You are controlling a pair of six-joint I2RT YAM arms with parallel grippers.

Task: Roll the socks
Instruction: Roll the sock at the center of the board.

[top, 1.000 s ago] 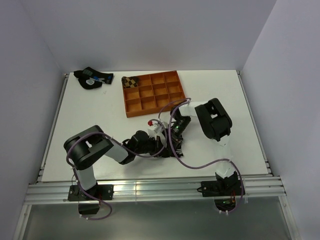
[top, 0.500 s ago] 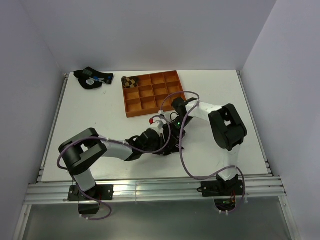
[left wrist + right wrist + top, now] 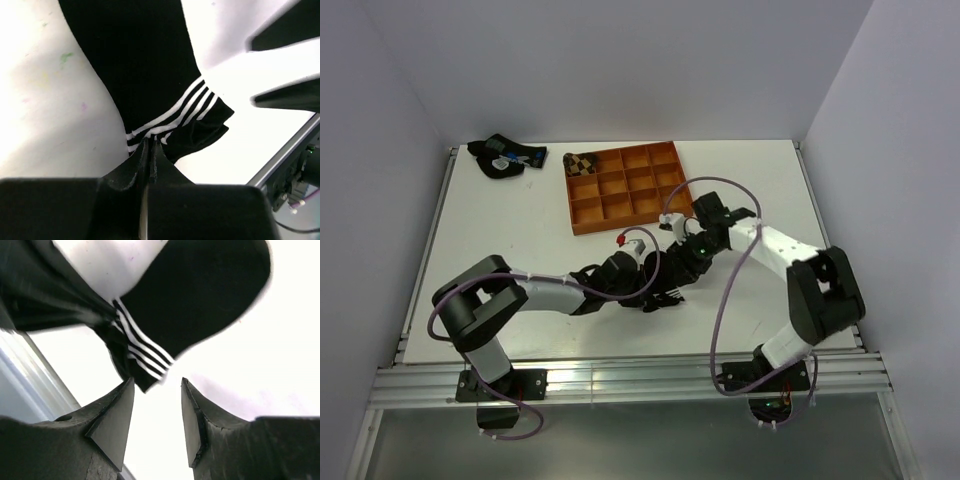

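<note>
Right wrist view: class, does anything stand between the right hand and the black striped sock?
Nothing visible does. The right hand, open, faces the black striped sock across bare table. The left hand pinches the sock's cuff from one side.

Table (image 3: 500, 240): white, flat, pale walls on three sides.
Far left corner: dark sock bundle (image 3: 503, 158) with blue and white marks, well apart from everything else.
Far middle: orange tray (image 3: 640, 185) of square compartments, slightly askew.
Near middle: black ankle sock (image 3: 145, 65), white stripes at the cuff, mostly flat.
</note>
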